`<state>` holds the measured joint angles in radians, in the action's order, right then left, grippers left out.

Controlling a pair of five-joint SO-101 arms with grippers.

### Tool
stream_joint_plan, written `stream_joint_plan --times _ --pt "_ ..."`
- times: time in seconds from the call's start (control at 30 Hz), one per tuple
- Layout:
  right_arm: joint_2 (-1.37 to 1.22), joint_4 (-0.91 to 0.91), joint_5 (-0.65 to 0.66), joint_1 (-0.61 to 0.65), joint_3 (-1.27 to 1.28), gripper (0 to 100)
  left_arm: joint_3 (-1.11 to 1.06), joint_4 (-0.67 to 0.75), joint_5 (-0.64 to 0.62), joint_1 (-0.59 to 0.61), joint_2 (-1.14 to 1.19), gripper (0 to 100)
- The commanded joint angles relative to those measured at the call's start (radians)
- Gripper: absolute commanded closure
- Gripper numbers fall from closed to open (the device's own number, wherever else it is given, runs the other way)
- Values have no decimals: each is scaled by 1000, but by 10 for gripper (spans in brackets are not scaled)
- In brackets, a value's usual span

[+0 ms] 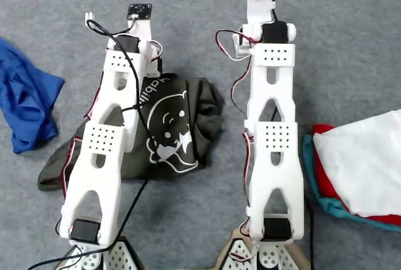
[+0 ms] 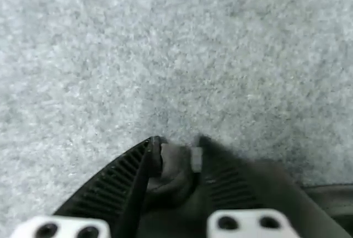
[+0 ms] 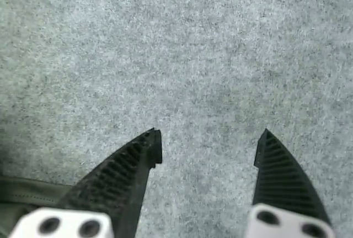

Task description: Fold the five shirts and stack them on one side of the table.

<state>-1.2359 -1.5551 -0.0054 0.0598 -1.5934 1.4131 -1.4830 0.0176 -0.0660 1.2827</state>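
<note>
The left pincer (image 2: 176,151) is closed almost fully on a pinch of the dark shirt (image 1: 182,119), with a fold of olive-brown cloth bunched between its 2 ribbed fingers (image 2: 129,174). A small pale tab (image 2: 196,159) sits in that pinch, too small to show any writing. The rest of the dark shirt lies crumpled behind this pincer, toward the arm's base and partly under the arm. Its upper side bears a white printed cartoon figure and a line of white lettering (image 1: 153,88), which the arm partly covers.

The right pincer (image 3: 209,145) stands partly open with nothing between its fingers, and bare grey table (image 1: 351,51) lies below and ahead of it. An olive cloth edge (image 3: 27,194) with a stitched hem lies just behind 1 finger.

A blue shirt (image 1: 25,101) lies rumpled well apart from the left pincer, out to its left and nearer the base. Behind the right pincer and off to its right, 3 shirts are stacked at the table's edge. The white shirt (image 1: 363,157) is on top, the red shirt (image 1: 382,221) is under it, and the teal shirt (image 1: 316,188) is at the bottom. No print shows on these 4.
</note>
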Motion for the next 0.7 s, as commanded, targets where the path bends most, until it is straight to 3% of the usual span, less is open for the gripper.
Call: stream_joint_plan --times 0.0,0.3,0.67 --pt "4 2 -6 -15 -58 717 21 0 5 12 -5 980" --pt "45 -81 -8 7 -68 718 262 -167 9 14 -13 981" --pt "133 -195 -8 54 -56 718 245 -267 54 127 -418 981"
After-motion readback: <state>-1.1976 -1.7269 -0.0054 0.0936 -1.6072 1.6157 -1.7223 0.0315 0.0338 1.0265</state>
